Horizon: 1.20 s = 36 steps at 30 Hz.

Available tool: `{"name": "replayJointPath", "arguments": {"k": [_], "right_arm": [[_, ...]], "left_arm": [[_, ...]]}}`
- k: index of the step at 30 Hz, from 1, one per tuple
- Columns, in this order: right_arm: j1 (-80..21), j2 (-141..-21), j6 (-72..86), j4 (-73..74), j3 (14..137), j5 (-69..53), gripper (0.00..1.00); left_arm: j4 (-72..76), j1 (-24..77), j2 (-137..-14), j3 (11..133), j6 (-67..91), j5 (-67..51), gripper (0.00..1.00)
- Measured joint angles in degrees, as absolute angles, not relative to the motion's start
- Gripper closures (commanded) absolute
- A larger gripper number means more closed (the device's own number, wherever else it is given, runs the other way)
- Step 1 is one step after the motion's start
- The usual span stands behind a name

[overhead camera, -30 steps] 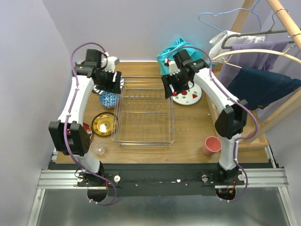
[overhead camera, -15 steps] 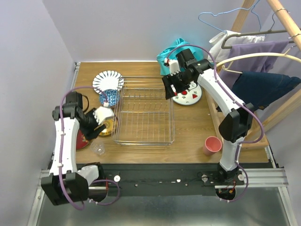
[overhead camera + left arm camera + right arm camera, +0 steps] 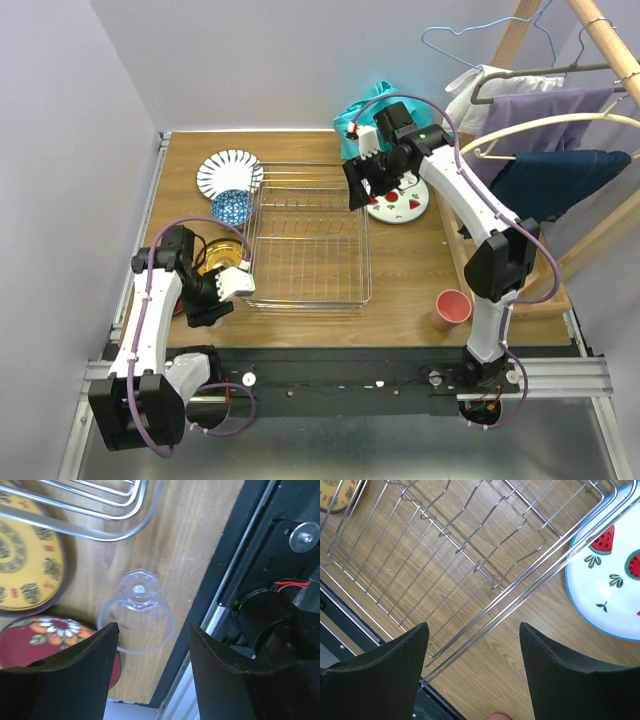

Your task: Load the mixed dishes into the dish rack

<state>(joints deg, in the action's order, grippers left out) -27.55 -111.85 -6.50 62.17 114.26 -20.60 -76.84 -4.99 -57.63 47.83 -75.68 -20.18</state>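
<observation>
The clear glass [image 3: 136, 612] stands upright near the table's front left corner. My left gripper [image 3: 152, 630] hangs over it, open and holding nothing; in the top view this left gripper [image 3: 212, 306] hides the glass. A gold saucer [image 3: 215, 256] and a red saucer [image 3: 55, 640] lie beside it. The dish rack [image 3: 305, 240] sits mid-table with nothing in it. My right gripper [image 3: 362, 190] hovers open over the rack's right rim [image 3: 520, 587], next to the white plate with red fruit marks [image 3: 405, 205]. A blue-striped plate [image 3: 228, 172], a patterned bowl [image 3: 230, 207] and a pink cup [image 3: 451, 308] lie around the rack.
A teal cloth [image 3: 360, 110] is bunched at the back. A wooden clothes frame [image 3: 590, 230] with hanging garments stands along the right side. The black rail [image 3: 260, 555] at the table's front edge runs close beside the glass.
My left arm swung from the back left, near the striped plate, down to the front left over the glass, its jaws narrowing a little. The right arm hardly moved.
</observation>
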Motion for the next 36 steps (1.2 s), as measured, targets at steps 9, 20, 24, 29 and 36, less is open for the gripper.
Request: {"name": "replayJointPath", "arguments": {"k": [9, 20, 24, 29, 36], "right_arm": [[-27.55, -113.25, -6.50, 61.54, 114.28, -20.45, 0.20], [-27.55, -114.67, -6.39, 61.32, 114.58, -19.75, 0.20], [-27.55, -114.91, -5.98, 61.73, 117.43, -19.73, 0.19], [-27.79, -119.00, -5.21, 62.06, 129.75, -19.59, 0.14], [-25.02, -119.98, 12.03, 47.24, 130.67, -28.49, 0.13]], "left_arm": [[-75.79, -4.49, -57.71, 42.57, -75.22, -18.87, 0.55], [-75.53, -4.36, -57.10, 43.44, -73.56, -17.15, 1.00], [-76.58, -4.38, -53.74, 47.42, -73.45, -16.01, 1.00], [-76.86, -4.93, -51.59, 55.83, -73.52, -13.15, 1.00], [-59.05, -5.19, -51.20, 61.39, -62.02, -12.78, 1.00]]}}
